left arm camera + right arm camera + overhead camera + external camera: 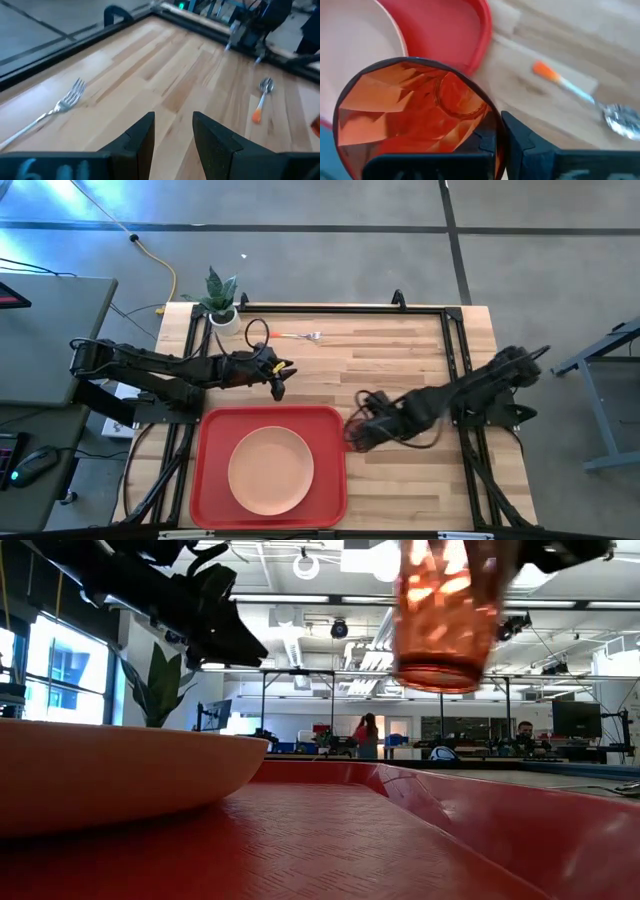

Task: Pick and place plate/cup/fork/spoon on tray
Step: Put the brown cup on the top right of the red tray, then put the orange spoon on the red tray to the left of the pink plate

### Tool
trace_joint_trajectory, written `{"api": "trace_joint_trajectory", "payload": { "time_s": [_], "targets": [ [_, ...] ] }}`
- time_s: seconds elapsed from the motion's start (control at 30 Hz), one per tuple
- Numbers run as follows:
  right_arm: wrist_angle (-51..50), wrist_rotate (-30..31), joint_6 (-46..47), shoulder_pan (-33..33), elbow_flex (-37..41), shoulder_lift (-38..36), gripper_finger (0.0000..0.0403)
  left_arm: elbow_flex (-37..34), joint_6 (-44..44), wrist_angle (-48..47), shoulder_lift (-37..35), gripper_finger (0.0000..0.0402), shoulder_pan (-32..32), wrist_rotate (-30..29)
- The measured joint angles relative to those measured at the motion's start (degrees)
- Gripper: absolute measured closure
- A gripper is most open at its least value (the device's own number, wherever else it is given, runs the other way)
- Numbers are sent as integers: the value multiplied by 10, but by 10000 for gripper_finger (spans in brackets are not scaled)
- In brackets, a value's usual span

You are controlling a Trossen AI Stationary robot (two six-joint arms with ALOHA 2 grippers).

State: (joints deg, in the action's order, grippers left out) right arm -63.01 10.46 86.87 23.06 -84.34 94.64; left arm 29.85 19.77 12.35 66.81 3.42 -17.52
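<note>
The red tray (215, 480) lies at the table's near edge with the peach plate (270, 470) resting flat in it. My right gripper (352, 432) hangs over the tray's right rim, shut on the red-orange cup (440, 615), which is lifted clear. The fork (303, 336) lies flat near the table's far edge. The spoon (590, 100) lies flat on the wood, right of the tray. My left gripper (173, 135) hovers open above the table just beyond the tray's far rim and holds nothing. My right gripper holds the cup by its rim wall (492, 122), one finger inside the cup and one finger (520, 140) outside. The fingers come steeply from above. The cup hangs upright below them, mouth up, its base (435, 680) clear of the tray.
A small white pot with a green plant (222, 305) stands at the table's far left corner. Black frame rails (455, 350) run along the table's far, left and right sides. Bare wood lies between the fork and the tray. People stand in the room far behind.
</note>
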Motion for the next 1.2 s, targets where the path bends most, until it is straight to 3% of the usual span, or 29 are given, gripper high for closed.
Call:
{"api": "trace_joint_trajectory", "payload": {
  "time_s": [0.1, 0.23, 0.4, 0.73, 0.87, 1.2],
  "targets": [
    [3, 8, -34, -19, -40, 51, 402, 0, -8, -39, -19, 277, 0, 0],
    [61, -28, -86, -41, -68, 107, 402, 0, -62, -86, -35, 277, 0, -1],
    [65, -12, -126, -75, -88, 154, 402, 0, -129, -133, -41, 277, 0, -2],
    [91, -60, -207, -127, -88, 175, 396, 0, -94, -187, -41, 277, 0, -2],
    [81, -45, -219, -131, -88, 175, 367, 0, -105, -187, -41, 277, 0, -10],
    [85, -49, -250, -125, -88, 174, 243, 0, -110, -188, -41, 277, 0, -27]
  ]
}}
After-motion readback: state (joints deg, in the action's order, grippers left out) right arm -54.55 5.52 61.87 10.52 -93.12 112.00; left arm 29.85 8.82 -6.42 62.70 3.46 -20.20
